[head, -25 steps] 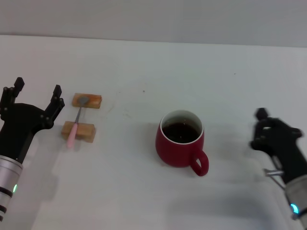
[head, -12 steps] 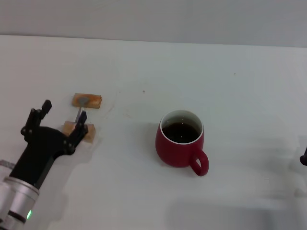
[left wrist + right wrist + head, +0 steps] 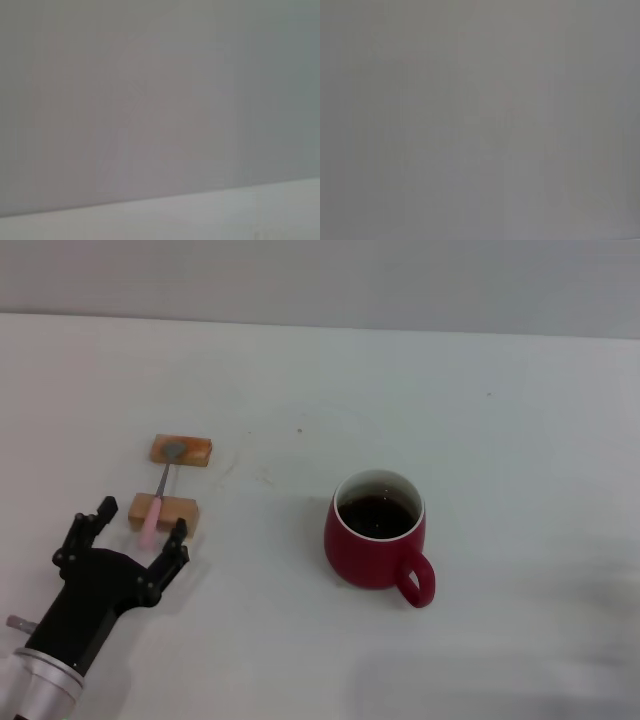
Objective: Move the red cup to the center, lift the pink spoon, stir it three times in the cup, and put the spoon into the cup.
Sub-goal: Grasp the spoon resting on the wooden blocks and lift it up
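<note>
Approaching from the lower left of the head view, the left gripper (image 3: pixel 132 545) stands with fingers spread wide, empty, its tips just short of the near end of the pink spoon (image 3: pixel 158 502). That spoon lies bridged across two small wooden blocks (image 3: pixel 164 510), bowl on the upper block, pink handle overhanging the lower one, at the left of the frame. The red cup (image 3: pixel 377 541) sits near the middle of the white table (image 3: pixel 480 440), upright, dark liquid inside, handle turned toward the lower right. The right gripper is out of sight, so its state is not reported. The right wrist view shows only a featureless grey surface, the left one also a white edge below it, and they give no check on alignment.

Risks noted:
- The handle is thin; a closure slightly off line would likely miss it or flick it off the blocks.
- A finger catching the lower block could drag it and tip the spoon onto the table, where pickup appears harder.
- Stirring too briskly later may slop liquid over the rim.
</note>
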### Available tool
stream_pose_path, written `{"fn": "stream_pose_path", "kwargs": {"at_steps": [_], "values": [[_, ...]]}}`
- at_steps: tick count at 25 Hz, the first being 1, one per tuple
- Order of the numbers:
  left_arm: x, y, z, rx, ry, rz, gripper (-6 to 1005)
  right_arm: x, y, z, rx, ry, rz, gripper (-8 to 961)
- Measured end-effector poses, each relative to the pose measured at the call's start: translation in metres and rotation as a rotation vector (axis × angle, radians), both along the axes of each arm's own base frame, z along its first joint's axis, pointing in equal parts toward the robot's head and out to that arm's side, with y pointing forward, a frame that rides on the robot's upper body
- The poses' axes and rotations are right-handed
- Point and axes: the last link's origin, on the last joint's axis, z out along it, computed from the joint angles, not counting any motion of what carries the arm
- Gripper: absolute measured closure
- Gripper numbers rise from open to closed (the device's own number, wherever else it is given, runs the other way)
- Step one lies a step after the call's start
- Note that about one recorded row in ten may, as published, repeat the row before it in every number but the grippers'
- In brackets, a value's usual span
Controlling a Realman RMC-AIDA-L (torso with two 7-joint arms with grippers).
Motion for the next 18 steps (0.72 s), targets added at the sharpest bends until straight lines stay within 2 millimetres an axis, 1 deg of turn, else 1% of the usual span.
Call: {"fn": "stream_pose_path", "kwargs": {"at_steps": [7,18], "values": [[-0.002,-0.001,-0.008,-0.050,0.018,0.016,138,0.001,-0.002,0.000,-0.001,-0.004,0.000,953],[-0.003,0.002,-0.012,-0.072,0.033,0.026,138,0.000,-0.003,-0.001,-0.008,0.000,-0.001,953]]}}
